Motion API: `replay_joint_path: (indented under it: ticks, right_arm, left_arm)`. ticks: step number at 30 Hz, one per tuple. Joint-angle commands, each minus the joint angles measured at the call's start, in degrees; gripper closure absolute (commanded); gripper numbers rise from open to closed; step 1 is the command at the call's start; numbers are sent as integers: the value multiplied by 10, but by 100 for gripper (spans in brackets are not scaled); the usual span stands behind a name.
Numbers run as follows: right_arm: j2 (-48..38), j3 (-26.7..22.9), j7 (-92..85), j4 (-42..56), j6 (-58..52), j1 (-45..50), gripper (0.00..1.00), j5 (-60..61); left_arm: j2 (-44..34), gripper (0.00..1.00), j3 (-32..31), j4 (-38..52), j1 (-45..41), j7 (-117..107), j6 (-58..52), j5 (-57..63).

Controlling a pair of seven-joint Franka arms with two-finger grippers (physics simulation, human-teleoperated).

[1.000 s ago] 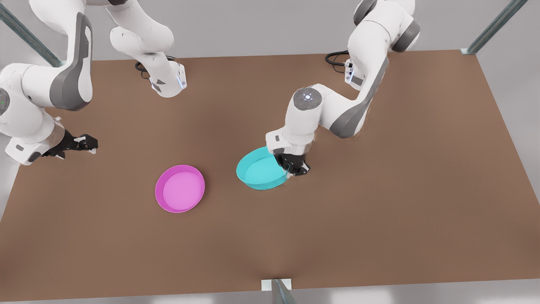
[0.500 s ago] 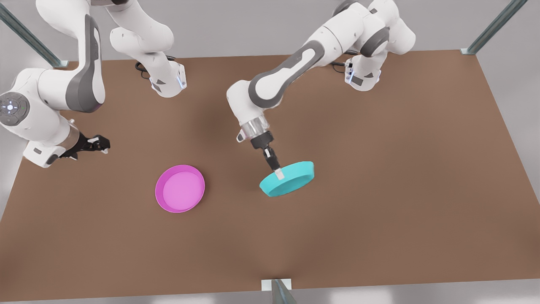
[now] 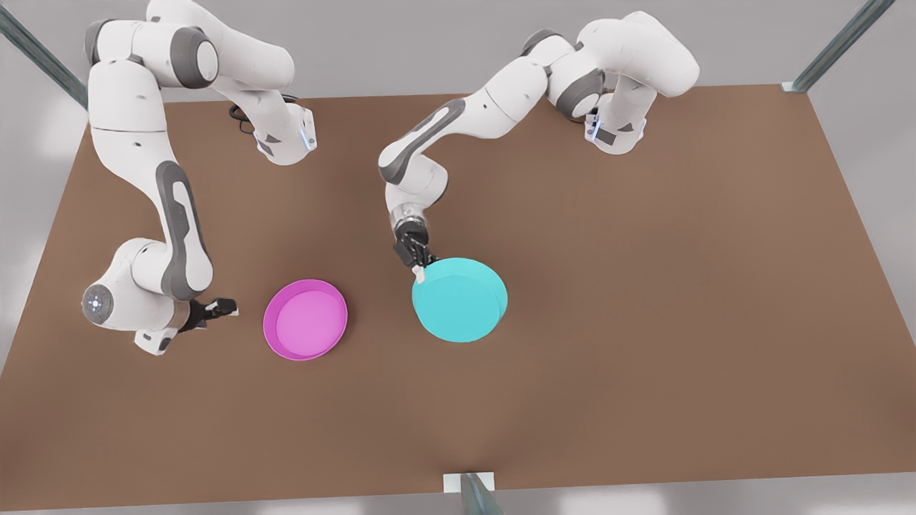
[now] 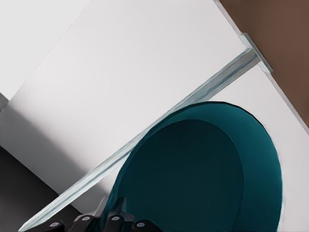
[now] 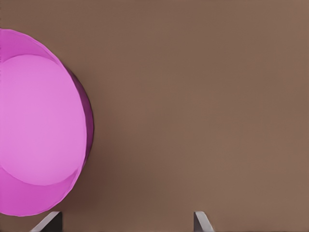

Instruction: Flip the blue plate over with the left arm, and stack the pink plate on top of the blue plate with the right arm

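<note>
My left tool (image 3: 417,262) is clamped on the rim of the blue plate (image 3: 459,299), which hangs from it with its flat underside up and its hollow facing the tabletop (image 3: 644,286), so the flip looks nearly done. In my left wrist view the dark inside of the plate (image 4: 203,174) spreads out just ahead of my fingers. My right tool (image 3: 218,309) waits just beside the pink plate (image 3: 305,319), its fingertips (image 5: 200,221) apart and holding nothing; that plate lies upright on the tabletop.

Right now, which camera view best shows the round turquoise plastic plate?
The front view: the round turquoise plastic plate appears whole, underside up, with the left gripper at its rim. The left wrist view shows its dark hollow side close up, partly cut off.
</note>
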Motion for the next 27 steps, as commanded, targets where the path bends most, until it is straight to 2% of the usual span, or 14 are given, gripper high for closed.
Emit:
replay_joint_path:
  ticks: [1, 5, 9, 13, 21, 22, 23, 24, 25, 27]
  right_arm:
    - [3, 1, 0, -1, 0, 0, 0, 20]
    - [34, 1, 2, 7, 19, 1, 0, 101]
    - [49, 3, 97, 17, 35, 2, 0, 104]
    - [49, 9, 161, 18, 31, 2, 0, 106]
    - [54, 17, 123, 17, -10, 3, 0, 131]
    - [54, 17, 123, 17, -11, 3, 0, 131]
    - [55, 22, 123, 17, -10, 3, 0, 131]
    - [55, 23, 123, 17, -10, 3, 0, 131]
    - [57, 23, 124, 18, -10, 3, 0, 131]
    - [62, 24, 124, 18, -9, 2, 0, 131]
  left_arm:
    - [4, 79, 0, 0, -4, 0, -1, -34]
    - [21, 79, -6, 2, -13, -36, -1, -45]
    - [63, 79, -18, 48, -23, -83, -5, -83]
    - [66, 79, -18, 41, -41, -151, -24, -114]
    - [70, 76, -19, 37, -49, -156, -21, -138]
    - [66, 47, -21, 37, -56, -144, -24, -169]
    - [65, 24, -21, 37, -56, -144, -15, -169]
    - [65, 10, -21, 36, -54, -145, -5, -169]
    - [64, 3, -21, 37, -53, -145, 13, -169]
    - [61, 1, -22, 37, -52, -146, 17, -198]
